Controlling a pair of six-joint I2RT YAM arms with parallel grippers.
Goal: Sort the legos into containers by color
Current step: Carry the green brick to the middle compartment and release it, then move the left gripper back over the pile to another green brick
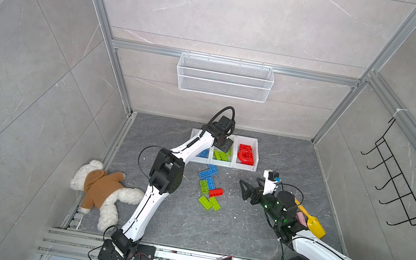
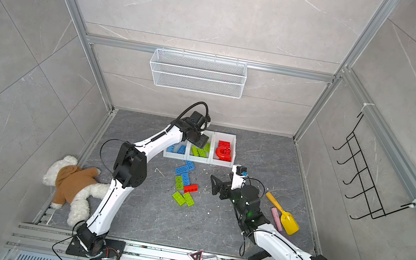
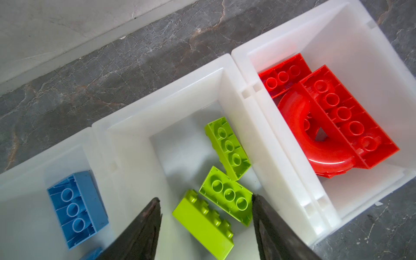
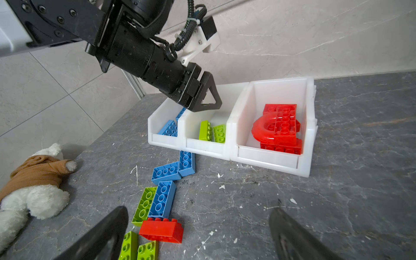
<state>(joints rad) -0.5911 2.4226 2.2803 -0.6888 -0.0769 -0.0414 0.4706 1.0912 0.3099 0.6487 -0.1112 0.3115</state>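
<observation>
- Presently, the blue bin (image 3: 22,180) stands touching the green bin's left wall and holds blue bricks (image 3: 76,207); it needs nothing at this step.
- The left gripper (image 3: 205,198) hangs just above the green bin (image 3: 157,101) with its jaws apart and nothing clamped between them. Three green bricks (image 3: 227,146) lie inside the bin, one of them on its side near the fingers. I judge this to be the drop-off step for a green piece.
- The loose bricks (image 1: 210,182) lie on the floor in front of the green bin, on the robot's side of it. They are three blue, three green and one red, packed so that several touch. Sorting looks a little over halfway done.
- The red bin (image 3: 292,38) touches the green bin's right wall and holds a curved red piece and flat red ones.
- The right gripper (image 4: 198,209) waits to the right of the green bin and nearer the robot. It is spread wide, empty, and aimed at the pile.
- The next move calls for the left arm to lift clear of the green bin. One arm must then come down on a single brick; the loose red brick (image 4: 161,230) sits nearest the right gripper. Because neighbours touch it, the fingers should straddle its narrow sides so they do not drag the green one alongside.
</observation>
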